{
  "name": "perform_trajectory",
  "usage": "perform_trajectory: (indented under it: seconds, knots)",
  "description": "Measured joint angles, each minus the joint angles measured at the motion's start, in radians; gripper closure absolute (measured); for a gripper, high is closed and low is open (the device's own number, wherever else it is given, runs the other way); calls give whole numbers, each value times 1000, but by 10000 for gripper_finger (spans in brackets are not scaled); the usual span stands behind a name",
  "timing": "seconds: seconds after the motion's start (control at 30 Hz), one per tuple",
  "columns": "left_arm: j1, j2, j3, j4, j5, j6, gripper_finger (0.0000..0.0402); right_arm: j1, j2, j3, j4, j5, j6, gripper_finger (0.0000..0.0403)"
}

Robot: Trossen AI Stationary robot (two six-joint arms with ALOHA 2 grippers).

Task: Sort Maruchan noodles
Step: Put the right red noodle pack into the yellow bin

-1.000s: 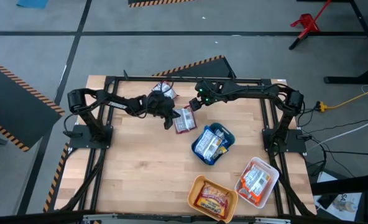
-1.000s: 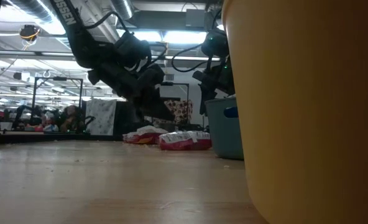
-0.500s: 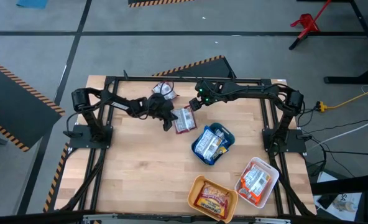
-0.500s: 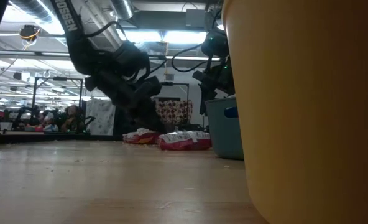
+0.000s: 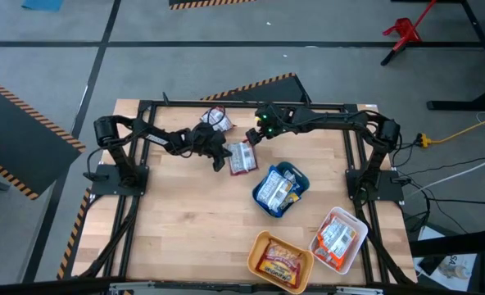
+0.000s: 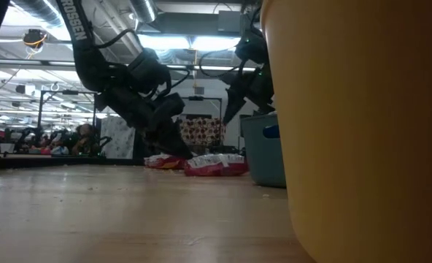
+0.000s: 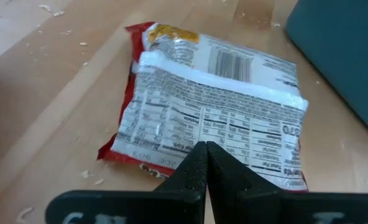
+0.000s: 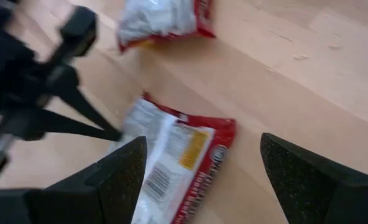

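A red-and-white noodle packet [image 5: 242, 157] lies flat on the table, its printed back up [image 7: 215, 118]. My left gripper [image 5: 220, 165] is shut, and its tips [image 7: 206, 149] stand low at the packet's left long edge. My right gripper [image 5: 255, 138] hangs open above the packet's far end, with nothing between its fingers [image 8: 119, 177]. A second red-and-white packet [image 5: 215, 120] lies near the far edge. Blue-and-white packets fill the teal tray [image 5: 301, 182]. My left gripper's shut fingertips [image 8: 112, 132] slant down from the table's left to the packet's left long edge [image 8: 129, 127]. Whether they touch it I cannot tell. The packet lies flat on the table.
An orange tray [image 5: 259, 246] and a white tray [image 5: 359, 242], each holding packets, stand at the near right. The orange tray [image 6: 362, 131] fills the right of the low view. Black frame rails [image 5: 242, 104] run along the table's far edge. Bare wood lies at the near left.
My left gripper, still shut, has sunk toward the table beside the red-and-white packet. My right gripper has tipped a little in place and stays open. Both packets lie where they were.
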Motion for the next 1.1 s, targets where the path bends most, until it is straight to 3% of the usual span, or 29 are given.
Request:
perform_trajectory:
  seconds: [0.33,1.1]
  knots:
    - [1,-2,-66,65,-20,-29,401,26,16,-36,66,-11,60,104]
    - [0,-2,-68,63,-30,-12,401,46,28,-211,355,-36,227,104]
